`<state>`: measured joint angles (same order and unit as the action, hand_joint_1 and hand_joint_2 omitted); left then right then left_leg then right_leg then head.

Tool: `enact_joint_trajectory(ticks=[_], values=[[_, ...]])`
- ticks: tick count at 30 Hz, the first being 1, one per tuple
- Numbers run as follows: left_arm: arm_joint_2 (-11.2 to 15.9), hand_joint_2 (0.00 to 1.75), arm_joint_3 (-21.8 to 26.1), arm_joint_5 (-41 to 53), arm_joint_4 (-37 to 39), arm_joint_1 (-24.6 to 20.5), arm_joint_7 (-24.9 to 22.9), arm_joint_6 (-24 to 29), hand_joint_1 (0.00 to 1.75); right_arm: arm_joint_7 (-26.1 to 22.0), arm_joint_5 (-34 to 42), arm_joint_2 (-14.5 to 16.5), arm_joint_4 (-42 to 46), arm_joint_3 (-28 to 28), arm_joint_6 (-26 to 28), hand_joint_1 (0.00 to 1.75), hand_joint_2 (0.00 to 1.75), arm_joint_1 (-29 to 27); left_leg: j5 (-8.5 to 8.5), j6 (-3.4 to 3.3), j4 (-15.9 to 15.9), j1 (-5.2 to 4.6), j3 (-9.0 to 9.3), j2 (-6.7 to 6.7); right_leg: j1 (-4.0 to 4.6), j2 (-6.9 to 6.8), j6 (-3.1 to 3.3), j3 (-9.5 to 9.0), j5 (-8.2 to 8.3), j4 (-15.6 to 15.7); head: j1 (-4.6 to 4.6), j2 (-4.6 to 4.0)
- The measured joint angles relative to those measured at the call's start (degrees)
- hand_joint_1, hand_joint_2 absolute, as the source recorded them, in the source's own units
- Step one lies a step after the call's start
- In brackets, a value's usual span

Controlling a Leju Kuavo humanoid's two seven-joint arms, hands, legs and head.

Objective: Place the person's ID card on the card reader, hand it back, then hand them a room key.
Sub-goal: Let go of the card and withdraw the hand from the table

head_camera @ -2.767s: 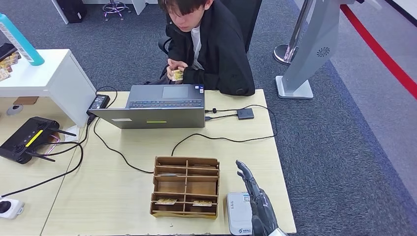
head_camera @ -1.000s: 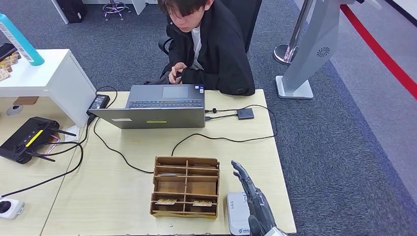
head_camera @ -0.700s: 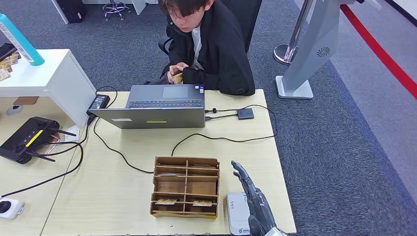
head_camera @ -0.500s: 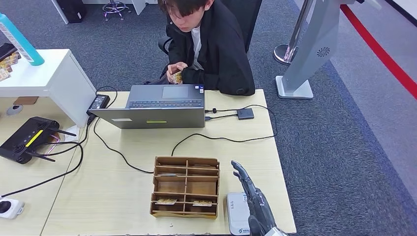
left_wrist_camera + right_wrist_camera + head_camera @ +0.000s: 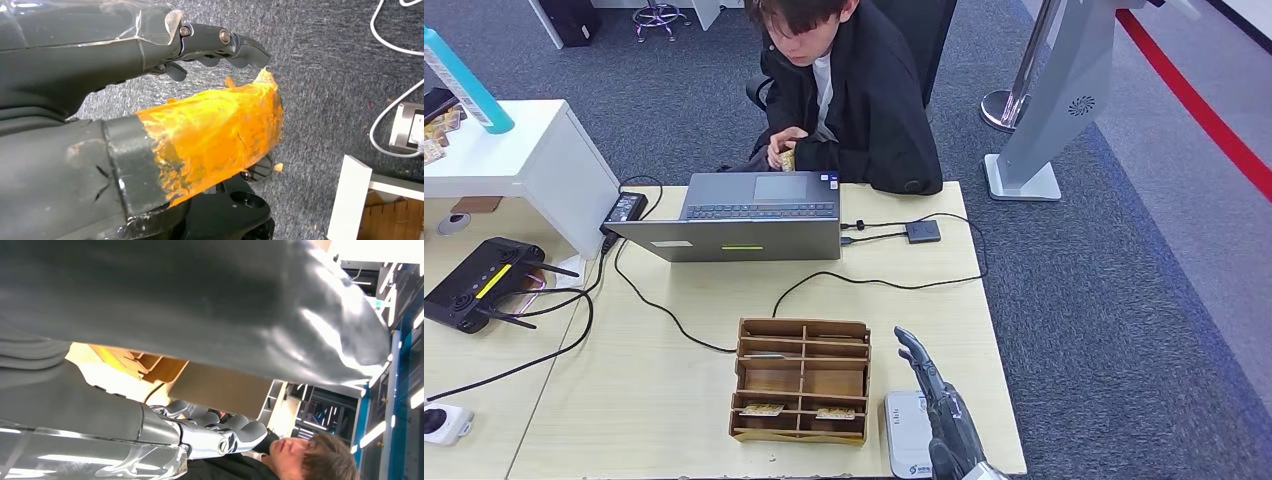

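The right hand [image 5: 944, 415] rises from the table's near edge at about 5 o'clock in the head view, fingers stretched out straight and apart, holding nothing, its palm edge just beside the white card reader [image 5: 908, 432]. The card reader lies flat at the near edge, just off the right side of the wooden organizer [image 5: 802, 380]; it bears a small blue logo and a few dark marks near its top, too small to read. The organizer is a brown box of open compartments, and two patterned room keys [image 5: 762, 409] lie in its near row, one in the left compartment and one to its right. At 12 o'clock a person [image 5: 854, 90] in a black jacket sits behind the table, holding a small yellowish ID card [image 5: 786, 159] in both hands close to the chest, well apart from the reader. An open grey laptop [image 5: 746, 215] stands between the person and the organizer, a small blue sticker at its keyboard corner, unreadable. Black cables [image 5: 879, 282] run across the light wooden table [image 5: 674, 400]. At 9 o'clock sits a black remote controller with a yellow stripe. In the left wrist view the left hand [image 5: 150, 130] hangs over grey carpet, its thumb wrapped in orange tape, dark fingers loosely bent and holding nothing.
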<state>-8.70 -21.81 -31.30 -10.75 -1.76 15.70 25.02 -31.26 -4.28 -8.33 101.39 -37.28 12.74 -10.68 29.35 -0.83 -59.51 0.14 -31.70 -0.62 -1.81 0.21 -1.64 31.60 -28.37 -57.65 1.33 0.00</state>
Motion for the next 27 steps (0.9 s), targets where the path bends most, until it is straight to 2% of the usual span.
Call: enact_joint_trajectory(ticks=[27], values=[[0.0, 0.00, 0.0, 0.4, 0.0, 0.4, 0.0, 0.3, 0.00, -0.2, 1.6, 0.0, 0.0, -0.5, -0.2, 0.00, 0.00, -0.1, 0.00, 0.00, 0.0, 0.00, 0.00, 0.00, 0.00, 0.00, 0.00, 0.00, 0.00, 0.0, 0.00, 0.00]])
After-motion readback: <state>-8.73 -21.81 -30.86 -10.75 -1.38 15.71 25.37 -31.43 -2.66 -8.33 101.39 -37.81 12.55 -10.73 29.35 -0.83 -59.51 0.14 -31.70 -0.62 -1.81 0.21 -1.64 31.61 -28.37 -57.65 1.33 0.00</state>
